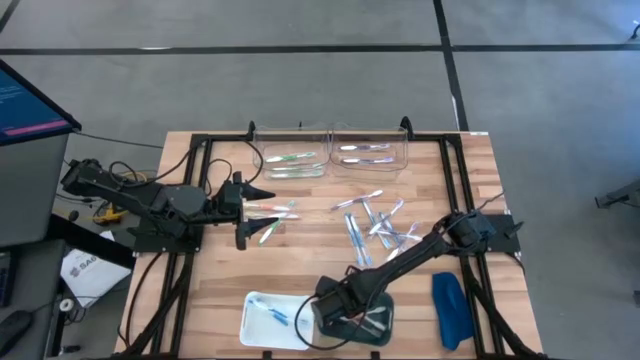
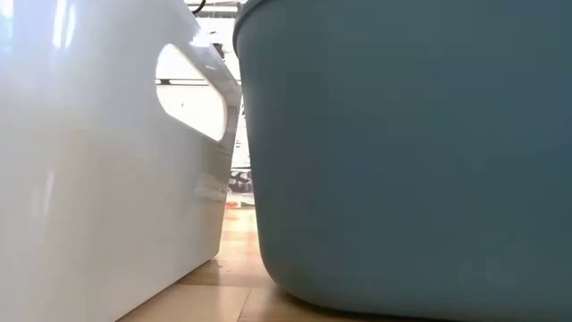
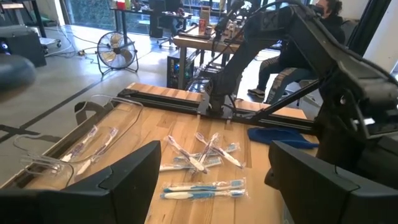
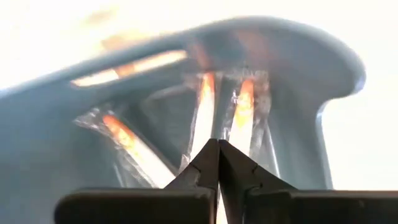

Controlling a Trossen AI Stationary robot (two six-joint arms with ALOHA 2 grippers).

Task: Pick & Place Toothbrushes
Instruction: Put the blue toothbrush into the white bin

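From above, the left claw (image 1: 262,211) is seen with its fingers spread apart over a few toothbrushes (image 1: 272,210) lying between them on the counter (image 1: 300,265); a loose heap (image 1: 375,225) lies well beyond it, and the right claw (image 1: 330,312) is lowered into a grey-blue tray (image 1: 385,318). At counter level only a white tray (image 2: 107,161) and the grey-blue one are shown. Past the left fingers (image 3: 121,180), thin clear-wrapped sticks with blue and pink ends are spread; they are judged light, stiff and slippery, best taken mid-shaft. At the right wrist, the fingers are pressed together, empty, above wrapped brushes in the tray.
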